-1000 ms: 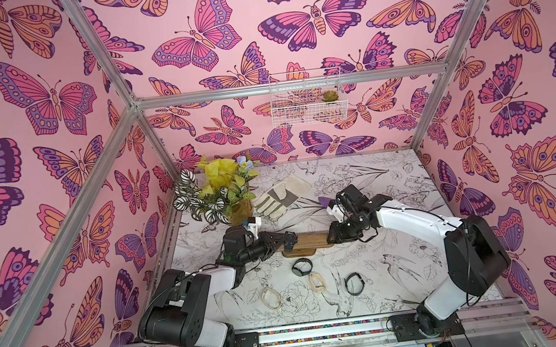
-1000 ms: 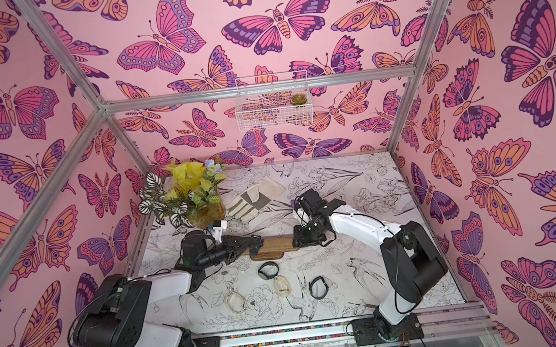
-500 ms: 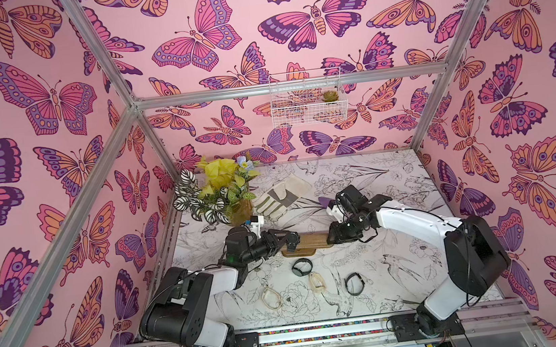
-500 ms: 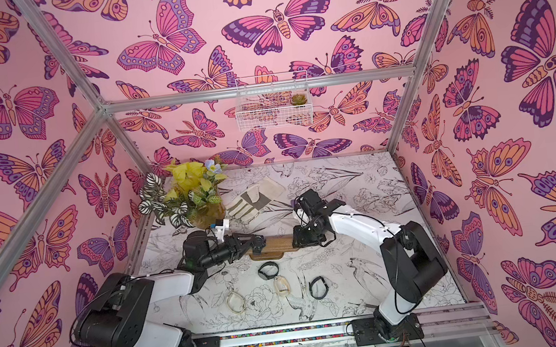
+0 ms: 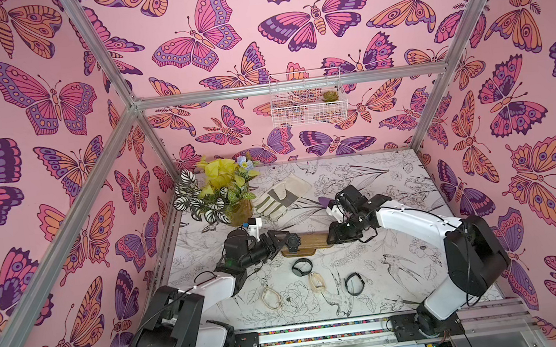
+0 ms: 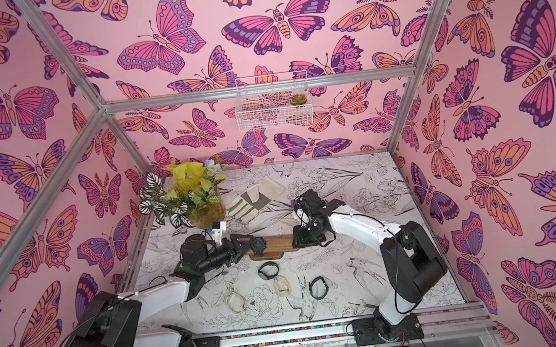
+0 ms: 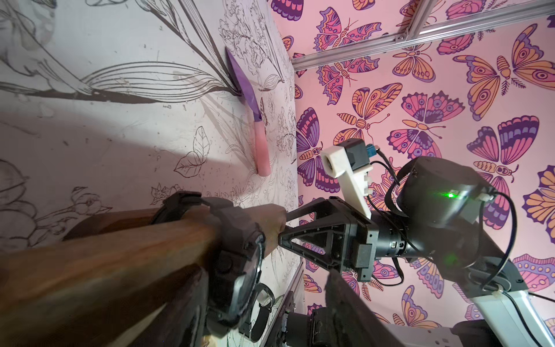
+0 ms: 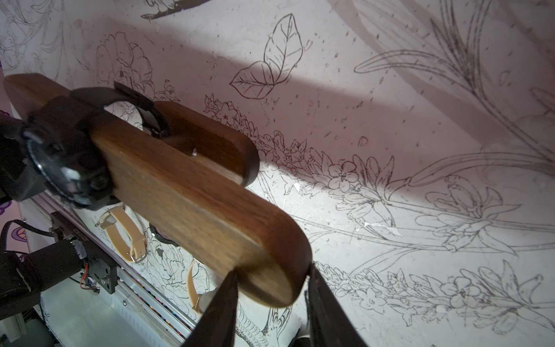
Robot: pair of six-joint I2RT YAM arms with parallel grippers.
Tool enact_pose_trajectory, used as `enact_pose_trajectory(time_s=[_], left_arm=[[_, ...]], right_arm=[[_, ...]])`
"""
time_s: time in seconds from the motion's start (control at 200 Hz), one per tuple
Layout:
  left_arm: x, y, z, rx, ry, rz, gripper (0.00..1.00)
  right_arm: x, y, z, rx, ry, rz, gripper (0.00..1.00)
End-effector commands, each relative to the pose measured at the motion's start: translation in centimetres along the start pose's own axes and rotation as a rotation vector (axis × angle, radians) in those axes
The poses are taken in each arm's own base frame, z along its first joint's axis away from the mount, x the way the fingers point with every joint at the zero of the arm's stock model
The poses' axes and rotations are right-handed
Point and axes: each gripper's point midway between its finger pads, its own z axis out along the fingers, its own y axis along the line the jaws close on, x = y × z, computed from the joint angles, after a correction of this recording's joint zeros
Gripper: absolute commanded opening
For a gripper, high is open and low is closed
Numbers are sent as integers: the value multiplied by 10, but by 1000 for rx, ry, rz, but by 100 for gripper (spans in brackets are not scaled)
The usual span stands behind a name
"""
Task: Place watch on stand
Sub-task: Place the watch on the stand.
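Observation:
The stand (image 5: 313,241) (image 6: 278,244), a long brown wooden bar on a smaller base, lies mid-table. A chunky black watch (image 5: 292,242) (image 6: 258,246) is strapped round the bar near its left end. My left gripper (image 5: 278,242) (image 6: 243,245) is open at that end, its jaws straddling the bar and standing clear of the watch (image 7: 237,255). One of its fingers (image 7: 345,300) shows apart from the watch face. My right gripper (image 5: 333,237) (image 8: 271,300) is shut on the stand's (image 8: 195,195) rounded right end.
Several loose watches lie in front of the stand: a black one (image 5: 302,267), a beige one (image 5: 316,282), a pale one (image 5: 271,297) and another black one (image 5: 354,283). A potted plant (image 5: 222,194), a glove (image 5: 281,197) and a purple trowel (image 7: 249,99) lie behind.
My left gripper's jaws have spread apart and let go of the black watch, which stays round the bar. The right gripper and the stand have not moved.

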Motion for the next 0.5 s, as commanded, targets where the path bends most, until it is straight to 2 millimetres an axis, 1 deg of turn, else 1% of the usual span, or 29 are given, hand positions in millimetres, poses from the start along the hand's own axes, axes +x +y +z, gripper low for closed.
enact_pose_trajectory(time_s=[0.0, 0.215, 0.401, 0.496], left_arm=[[5, 13, -10, -100, -17, 32, 67], [1, 9, -23, -156, -47, 80, 69], [-2, 4, -26, -156, -68, 91, 69], [-5, -2, -28, -146, -79, 105, 69]], right_arm=[[5, -7, 3, 55, 22, 15, 39], [4, -6, -1, 55, 14, 15, 39], [5, -6, -7, 65, 6, 5, 39], [6, -6, -12, 69, 4, 1, 40]])
